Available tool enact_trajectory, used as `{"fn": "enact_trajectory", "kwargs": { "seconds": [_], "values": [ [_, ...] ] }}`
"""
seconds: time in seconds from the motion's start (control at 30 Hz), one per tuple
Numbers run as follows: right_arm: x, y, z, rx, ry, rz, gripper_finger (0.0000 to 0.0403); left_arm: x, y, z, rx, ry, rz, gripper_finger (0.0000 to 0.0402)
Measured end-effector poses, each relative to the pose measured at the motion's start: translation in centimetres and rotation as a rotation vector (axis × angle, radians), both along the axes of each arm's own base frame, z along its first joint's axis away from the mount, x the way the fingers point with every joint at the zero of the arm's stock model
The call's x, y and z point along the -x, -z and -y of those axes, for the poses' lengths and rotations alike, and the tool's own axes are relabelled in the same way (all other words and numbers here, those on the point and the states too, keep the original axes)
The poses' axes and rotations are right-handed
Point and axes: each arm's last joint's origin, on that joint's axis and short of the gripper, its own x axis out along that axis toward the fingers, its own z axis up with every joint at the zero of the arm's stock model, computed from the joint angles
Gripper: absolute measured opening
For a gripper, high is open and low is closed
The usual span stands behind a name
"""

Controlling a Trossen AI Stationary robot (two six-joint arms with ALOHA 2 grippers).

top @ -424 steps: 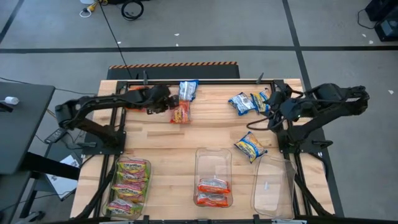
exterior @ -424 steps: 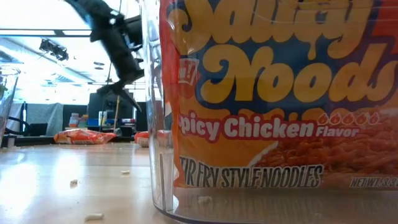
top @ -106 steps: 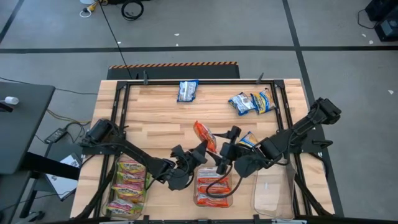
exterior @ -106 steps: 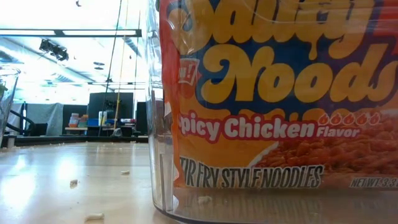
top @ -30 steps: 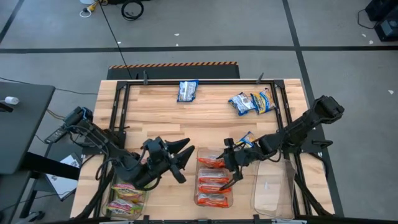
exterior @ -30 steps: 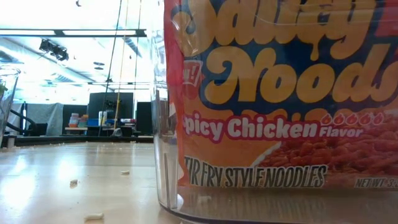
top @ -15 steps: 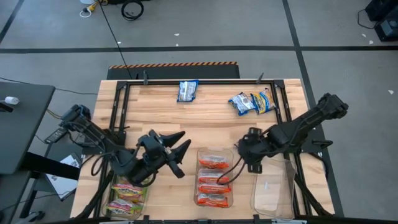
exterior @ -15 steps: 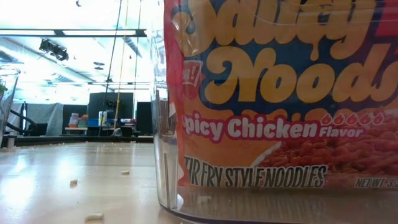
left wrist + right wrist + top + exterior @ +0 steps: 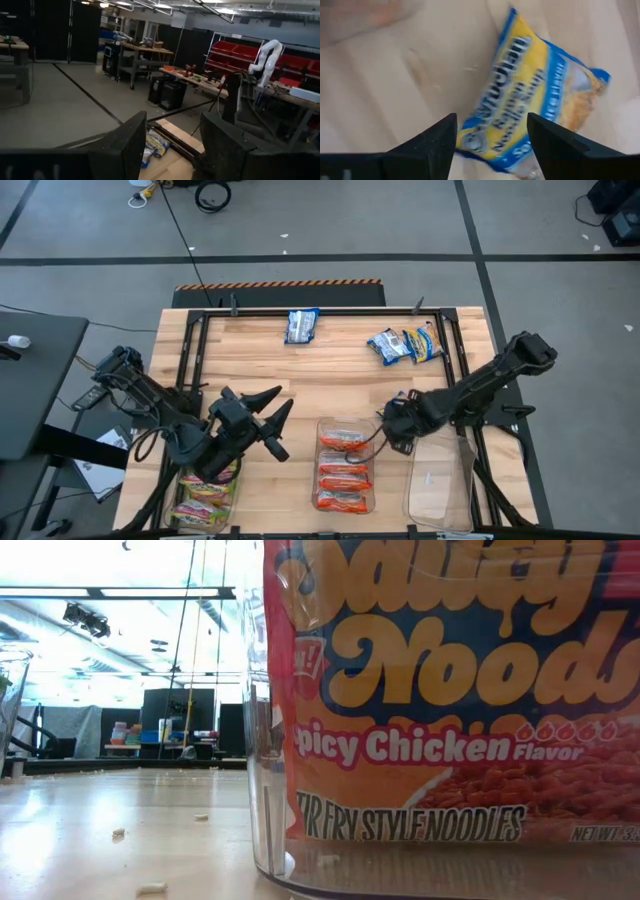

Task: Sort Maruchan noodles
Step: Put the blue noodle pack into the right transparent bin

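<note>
High view: at the table's [image 9: 260, 360] near left corner a clear bin [image 9: 209, 492] holds green-yellow packets [image 9: 204, 490], partly covered by the left arm. The left pincer [image 9: 272, 424] hangs above bare wood just right of that bin, its two fingers spread wide with nothing between them; the left wrist view confirms the gap, with two blue-and-yellow packets [image 9: 152, 144] visible beyond the fingers at the far edge. At the near centre a second clear bin [image 9: 344, 465] contains four orange-red packets [image 9: 343, 474] stacked in a row; the low view shows one of them pressed against the bin wall [image 9: 262, 820]. The right pincer [image 9: 393, 423] sits just right of this centre bin, over a blue-and-yellow packet [image 9: 530, 120] that lies flat on the wood; the right wrist view shows its fingers parted wide above that packet, not touching it. Further right stands an empty clear bin [image 9: 438, 480]. Along the far edge lie one blue packet [image 9: 301, 325] near centre and a pair of blue-and-yellow packets [image 9: 406, 344] toward the right.
</note>
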Motion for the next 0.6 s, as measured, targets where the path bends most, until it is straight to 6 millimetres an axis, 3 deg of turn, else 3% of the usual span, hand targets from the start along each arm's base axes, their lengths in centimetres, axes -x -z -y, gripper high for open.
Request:
{"fn": "enact_trajectory", "kwargs": {
  "seconds": [0.33,0.47,0.6],
  "values": [
    [-1.7,2.7,2.0,0.07,-0.008,-0.124,0.0221,-0.1,0.2,-0.3,-0.022,-0.026,-0.034,0.0188],
    [-2.1,3.2,2.0,0.081,0.05,-0.121,0.0178,0.4,0.4,0.3,-0.022,-0.058,-0.064,0.0188],
    [-1.8,2.4,2.0,0.059,0.151,-0.072,0.0104,1.0,0.4,1.1,-0.023,-0.033,-0.067,0.0188]
  ]
}}
